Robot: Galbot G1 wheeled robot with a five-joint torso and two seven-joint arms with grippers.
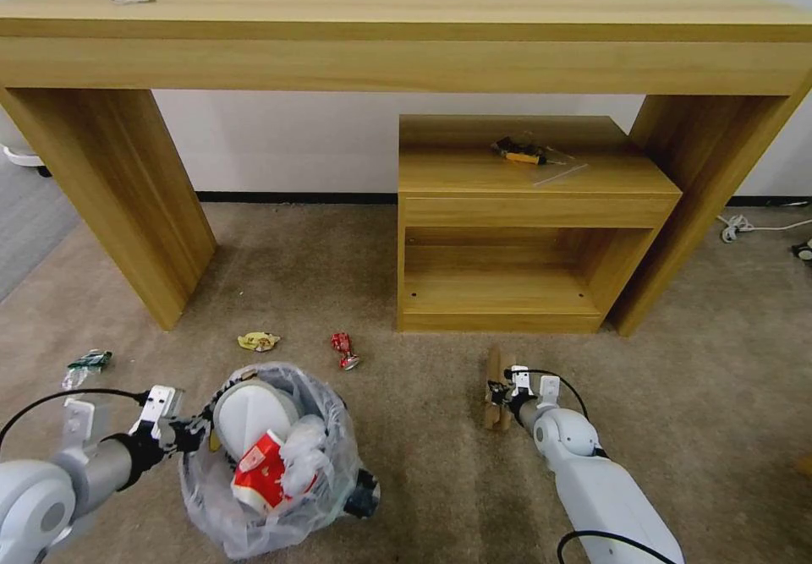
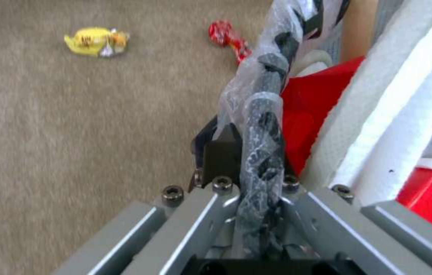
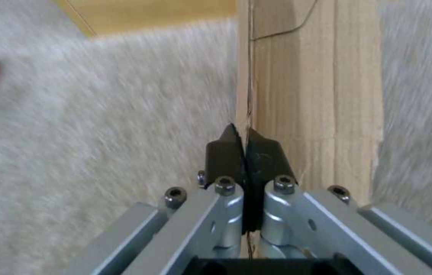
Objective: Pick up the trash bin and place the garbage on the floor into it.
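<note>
The jaws of the left gripper (image 2: 249,152) are clamped on the rim of the trash bin (image 1: 279,462), pinching the dark edge and its clear bag liner together; in the head view this left gripper (image 1: 188,434) sits at about 8 o'clock, touching the bin's rim at the bin's 9 o'clock side. The bin is tipped, its mouth facing up and toward the camera, its dark base pointing to 4 o'clock. Inside it lie a white slipper (image 1: 252,410), a red-and-white carton (image 1: 258,471) and crumpled white material.

The jaws of the right gripper (image 3: 246,147) are pressed together on the thin edge of a brown cardboard strip (image 3: 313,95). In the head view the right gripper (image 1: 501,396) is at about 5 o'clock, with the cardboard strip (image 1: 493,391) standing on edge against it, on the beige floor (image 1: 338,276).

Loose litter lies on the carpet: a yellow wrapper (image 1: 259,342) and a red wrapper (image 1: 344,350) just beyond the bin, toward 12 o'clock from it, near each other but apart, and a green-and-white packet (image 1: 87,362) at 9 o'clock in the view, well apart from them. The left wrist view also shows the yellow wrapper (image 2: 96,41) and the red wrapper (image 2: 226,36).

Behind stands a wooden worktop (image 1: 406,35) with a low wooden cabinet (image 1: 524,226) under it.
</note>
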